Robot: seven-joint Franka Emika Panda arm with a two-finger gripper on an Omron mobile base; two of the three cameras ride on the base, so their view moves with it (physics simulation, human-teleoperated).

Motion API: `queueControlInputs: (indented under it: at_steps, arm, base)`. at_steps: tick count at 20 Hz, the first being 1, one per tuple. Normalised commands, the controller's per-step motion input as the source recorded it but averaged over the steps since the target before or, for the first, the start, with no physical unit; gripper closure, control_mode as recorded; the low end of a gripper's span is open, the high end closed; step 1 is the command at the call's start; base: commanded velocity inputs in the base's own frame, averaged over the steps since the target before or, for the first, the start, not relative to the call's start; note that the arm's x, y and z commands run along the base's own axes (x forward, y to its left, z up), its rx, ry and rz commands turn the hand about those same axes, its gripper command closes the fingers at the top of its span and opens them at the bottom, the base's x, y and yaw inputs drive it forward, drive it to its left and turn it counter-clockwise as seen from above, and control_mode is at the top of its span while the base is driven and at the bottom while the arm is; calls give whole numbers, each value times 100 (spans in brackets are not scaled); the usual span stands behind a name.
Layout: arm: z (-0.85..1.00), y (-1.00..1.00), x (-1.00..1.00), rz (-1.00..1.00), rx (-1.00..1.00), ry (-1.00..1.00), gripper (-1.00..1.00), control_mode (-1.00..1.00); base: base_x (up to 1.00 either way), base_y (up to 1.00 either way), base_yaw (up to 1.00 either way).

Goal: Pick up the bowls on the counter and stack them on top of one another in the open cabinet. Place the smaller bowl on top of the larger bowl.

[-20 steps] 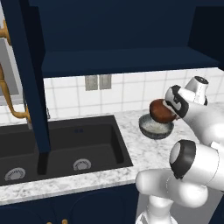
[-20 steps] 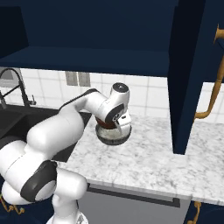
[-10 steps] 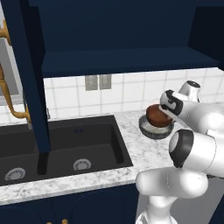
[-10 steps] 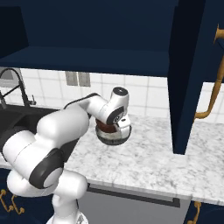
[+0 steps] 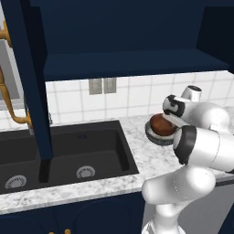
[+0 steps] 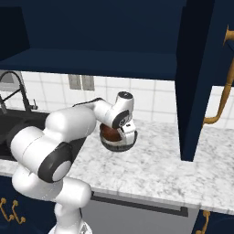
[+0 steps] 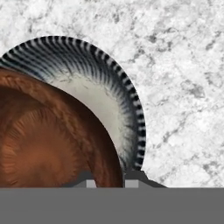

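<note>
Hand view: reddish-brown smaller bowl at lower left, rim pinched between nearly closed fingertips, nested over larger bowl on the counter. Lowered since a second ago, from above the grey bowl at right of centre in left base view into it. Stacked, seemingly, but on the worktop rather than in the cabinet across the top.

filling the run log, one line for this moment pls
gripper: shut on smaller bowl | smaller bowl: over larger bowl | larger bowl: on counter
</note>
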Motion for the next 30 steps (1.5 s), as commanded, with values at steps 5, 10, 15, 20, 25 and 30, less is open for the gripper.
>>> queueControlInputs:
  at_steps: [5,10,15,20,25,30]
  arm:
    - [-31,9,11,0,-6,6,100,-100]
    - [-22,0,3,0,-6,2,100,-100]
    - [3,0,0,0,0,0,-100,-100]
    - [13,5,7,0,0,0,-100,-100]
    - [23,-32,-25,0,3,3,-100,-100]
    - [-5,-21,-30,7,-1,9,-100,-100]
  base:
    - [0,0,0]
    - [0,0,0]
    - [0,0,0]
    - [0,0,0]
    - [0,0,0]
    - [0,0,0]
